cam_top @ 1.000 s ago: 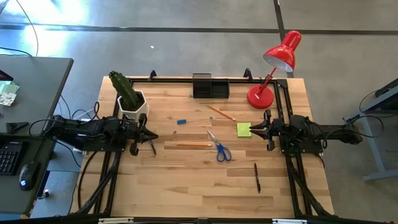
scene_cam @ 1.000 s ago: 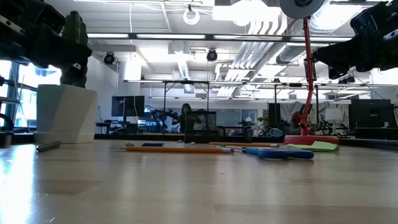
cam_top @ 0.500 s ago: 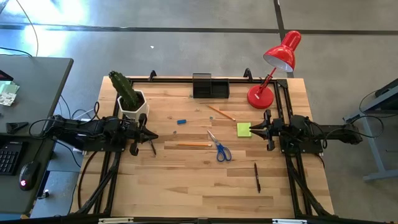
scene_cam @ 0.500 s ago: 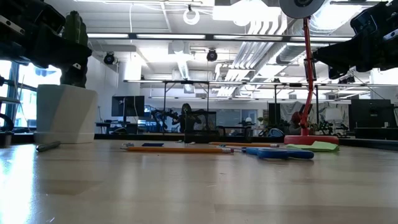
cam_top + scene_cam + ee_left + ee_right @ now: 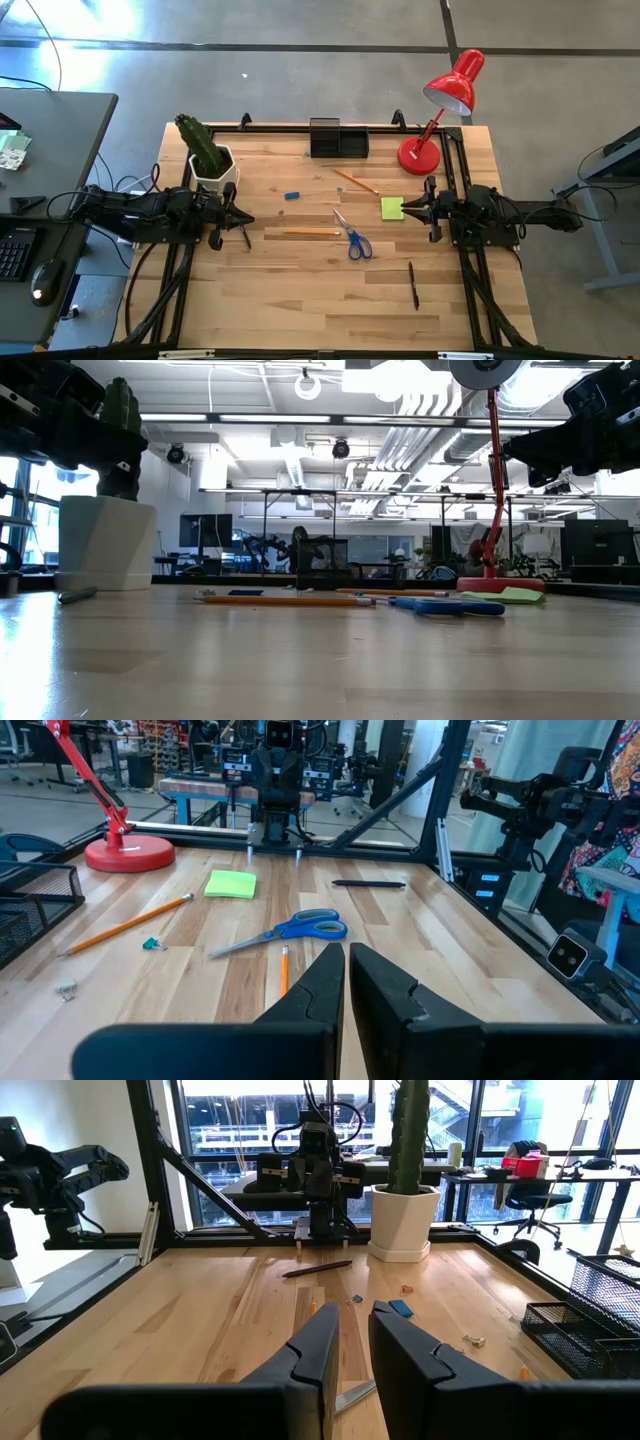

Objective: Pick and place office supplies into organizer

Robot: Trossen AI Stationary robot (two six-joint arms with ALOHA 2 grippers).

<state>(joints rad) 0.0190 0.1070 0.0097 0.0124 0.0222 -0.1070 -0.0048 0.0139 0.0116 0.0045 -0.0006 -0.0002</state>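
Note:
The black organizer [image 5: 338, 138] stands at the table's far edge. Lying loose on the wood are two pencils [image 5: 357, 181] [image 5: 298, 233], blue-handled scissors [image 5: 352, 238], a yellow-green sticky pad [image 5: 392, 208], a small blue eraser [image 5: 292, 195] and two black pens [image 5: 413, 285] [image 5: 245, 236]. My left gripper [image 5: 347, 948] waits at the left side, level and above the table, shut on nothing. At the right side my right gripper [image 5: 355, 1305] also hangs level, with a narrow gap between its fingers and nothing in it. Its tips are beside the sticky pad in the high view.
A white pot with a cactus [image 5: 210, 160] stands at the far left, close to my left arm. A red desk lamp [image 5: 440, 110] stands at the far right corner. A black frame [image 5: 280, 127] runs along the table's far edge.

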